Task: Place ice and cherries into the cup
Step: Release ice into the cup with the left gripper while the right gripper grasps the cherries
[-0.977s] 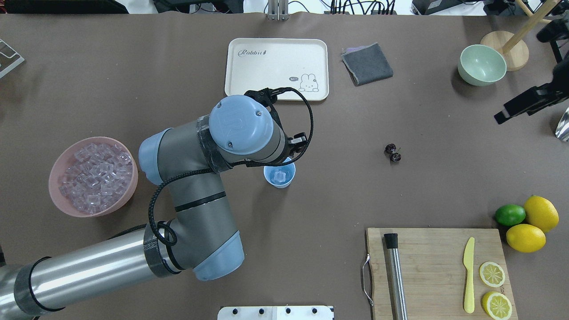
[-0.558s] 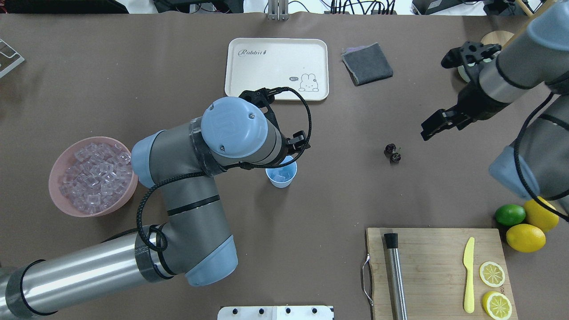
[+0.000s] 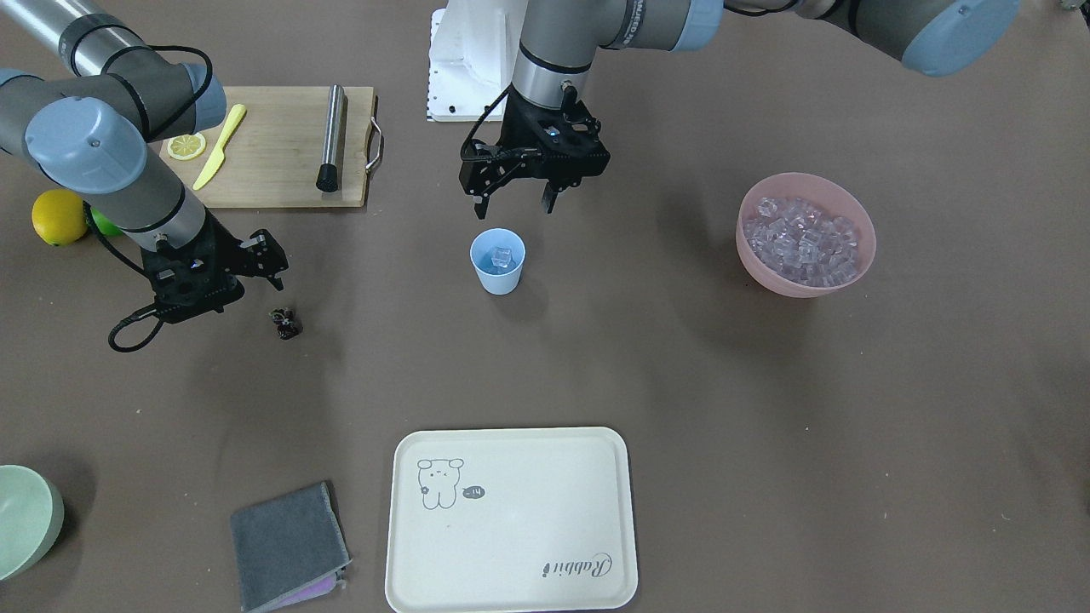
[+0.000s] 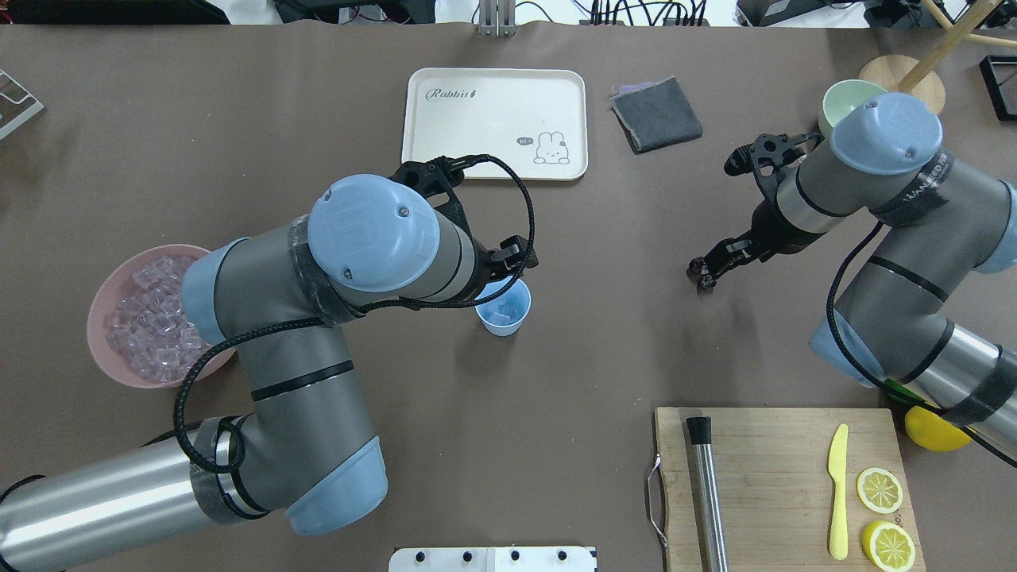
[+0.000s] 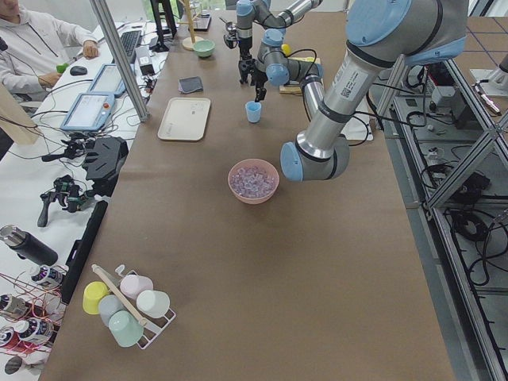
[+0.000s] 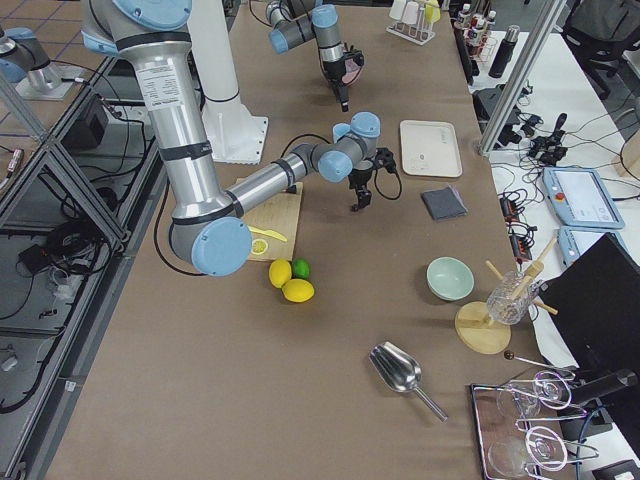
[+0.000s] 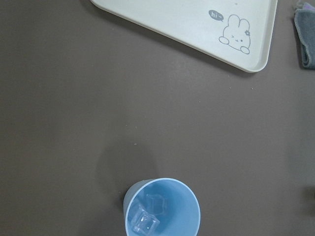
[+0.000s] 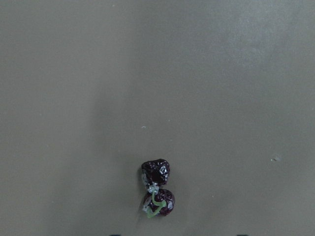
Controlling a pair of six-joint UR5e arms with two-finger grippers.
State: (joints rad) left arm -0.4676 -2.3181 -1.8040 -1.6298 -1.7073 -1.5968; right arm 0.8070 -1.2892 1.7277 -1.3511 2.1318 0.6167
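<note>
Dark-red glossy cherries [image 8: 157,188], apparently two, lie touching.

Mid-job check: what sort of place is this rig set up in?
Likely a robotics lab staged as a drinks station: aluminium framing and operators' tablets flank the table, which holds a cutting board with lemon slices and a bowl of ice.

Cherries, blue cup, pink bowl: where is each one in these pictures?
cherries [image 8: 156,171]: right wrist view, on the upper fruit of the pair.
cup [image 3: 498,281]: front-facing view, on its outer wall below the rim.
pink bowl [image 3: 800,288]: front-facing view, on its outer wall nearest the camera.
</note>
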